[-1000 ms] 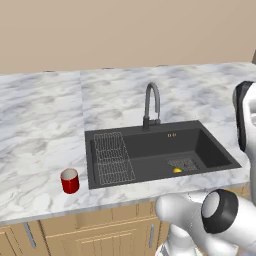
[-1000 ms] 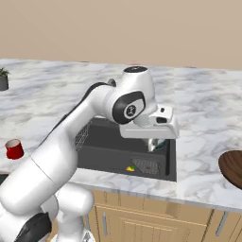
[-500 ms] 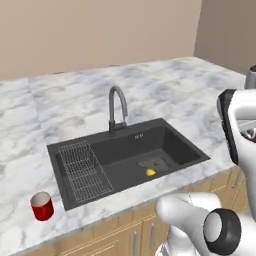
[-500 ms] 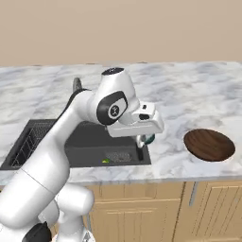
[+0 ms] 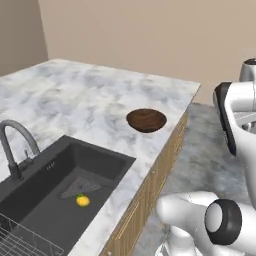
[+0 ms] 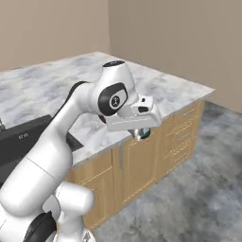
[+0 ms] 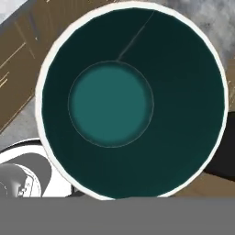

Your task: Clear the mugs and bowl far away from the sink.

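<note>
Hand view puts us looking straight down into a mug [image 7: 131, 103] with a white rim and a dark teal inside, its paler round bottom near the middle. From the right base view we see that mug [image 6: 143, 133] hanging just under the gripper [image 6: 142, 130], out past the counter's front edge and in front of the wooden cabinets [image 6: 156, 156], with grey floor [image 6: 198, 189] below. We cannot see the fingertips themselves; the jaws are drawn nearly together, and the mug hangs from them.

From the left base view, the bowl [image 5: 146, 120] sits on the marble counter [image 5: 75, 100] near its front edge, well apart from the sink [image 5: 60, 195]. Bare marble lies between them. A small yellow thing [image 5: 83, 200] rests on the sink floor by the drain, the wire rack [image 5: 20, 242] shows at the lower left corner, and the tap [image 5: 15, 150] rises behind the basin. A beige wall [image 5: 150, 35] backs the counter.
</note>
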Motion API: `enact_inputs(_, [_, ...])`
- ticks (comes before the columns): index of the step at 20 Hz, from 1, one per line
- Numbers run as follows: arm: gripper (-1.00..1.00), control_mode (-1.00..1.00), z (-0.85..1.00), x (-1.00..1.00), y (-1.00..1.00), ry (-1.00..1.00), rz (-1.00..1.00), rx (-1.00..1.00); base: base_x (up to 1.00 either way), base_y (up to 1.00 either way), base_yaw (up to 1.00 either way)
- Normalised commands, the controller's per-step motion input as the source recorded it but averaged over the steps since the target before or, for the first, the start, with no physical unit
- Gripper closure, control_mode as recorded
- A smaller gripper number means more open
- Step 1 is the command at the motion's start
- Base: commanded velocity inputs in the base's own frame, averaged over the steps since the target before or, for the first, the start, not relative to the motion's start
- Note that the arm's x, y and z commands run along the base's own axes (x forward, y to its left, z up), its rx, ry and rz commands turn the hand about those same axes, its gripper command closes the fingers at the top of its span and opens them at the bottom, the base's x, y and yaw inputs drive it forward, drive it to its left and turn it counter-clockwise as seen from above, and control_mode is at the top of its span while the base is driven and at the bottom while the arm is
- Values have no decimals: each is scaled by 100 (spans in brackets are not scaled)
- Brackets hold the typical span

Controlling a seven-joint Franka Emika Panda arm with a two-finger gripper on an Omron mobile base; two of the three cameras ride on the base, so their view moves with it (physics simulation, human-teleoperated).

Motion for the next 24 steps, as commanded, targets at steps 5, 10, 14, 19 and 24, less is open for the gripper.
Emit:
enact_inputs(5, [100, 100, 0, 0, 0, 0, 0, 0, 0, 0, -100])
enact_inputs(10, [100, 100, 0, 0, 0, 0, 0, 0, 0, 0, -99])
enact_inputs(14, [100, 100, 0, 0, 0, 0, 0, 0, 0, 0, -94])
enact_inputs(19, [100, 100, 0, 0, 0, 0, 0, 0, 0, 0, -92])
enact_inputs(24, [100, 100, 0, 0, 0, 0, 0, 0, 17, 26, -81])
